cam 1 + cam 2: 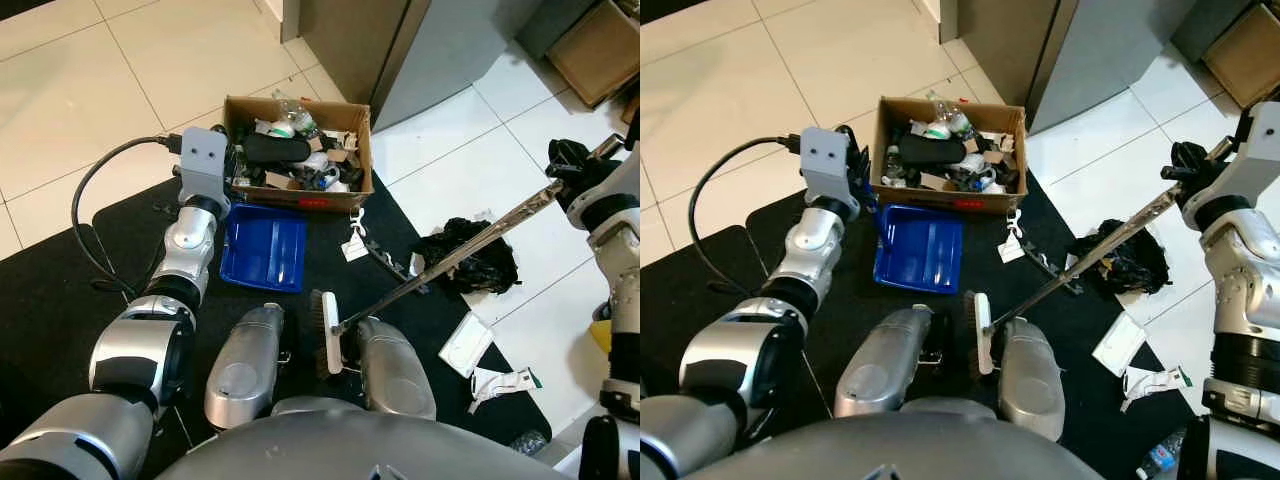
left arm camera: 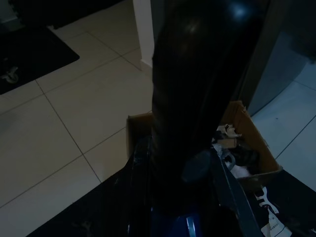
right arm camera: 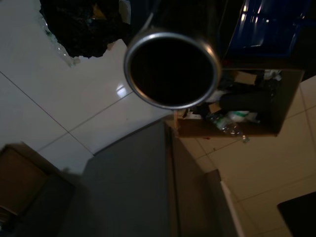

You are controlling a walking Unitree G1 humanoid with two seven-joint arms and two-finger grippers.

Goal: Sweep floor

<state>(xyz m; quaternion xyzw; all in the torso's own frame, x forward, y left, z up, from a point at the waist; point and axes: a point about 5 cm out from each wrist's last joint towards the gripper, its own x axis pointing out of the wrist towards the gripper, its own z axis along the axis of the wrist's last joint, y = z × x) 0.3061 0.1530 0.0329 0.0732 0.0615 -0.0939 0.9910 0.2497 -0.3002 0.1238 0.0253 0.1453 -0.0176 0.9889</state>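
Nearest the robot, the broom (image 1: 330, 332) has its bristle head down on the black mat (image 1: 60, 300), just in front of the two silver legs (image 1: 245, 365). Its metal handle (image 1: 470, 245) slants up and away to the right, crossing over the mat edge and the white tiles. The right hand (image 1: 575, 165) is closed around the upper end of that handle, out over the tiles; in the right wrist view the open round end of the handle (image 3: 172, 67) sits close to the lens.

Right of the legs, white paper scraps (image 1: 466, 345) lie at the mat's edge. Farther out, a crumpled black bag (image 1: 470, 255) lies on the tiles, under the handle, and a small white tag (image 1: 354, 247) rests on the mat near it.

Beyond the broom head, a blue dustpan (image 1: 265, 248) lies flat on the mat, touching the front of a cardboard box (image 1: 298, 150) crammed with rubbish. The left hand (image 1: 232, 160) is high above the floor, around the dustpan's upright black handle; whether its fingers are open or closed cannot be told, as the left wrist view is dark
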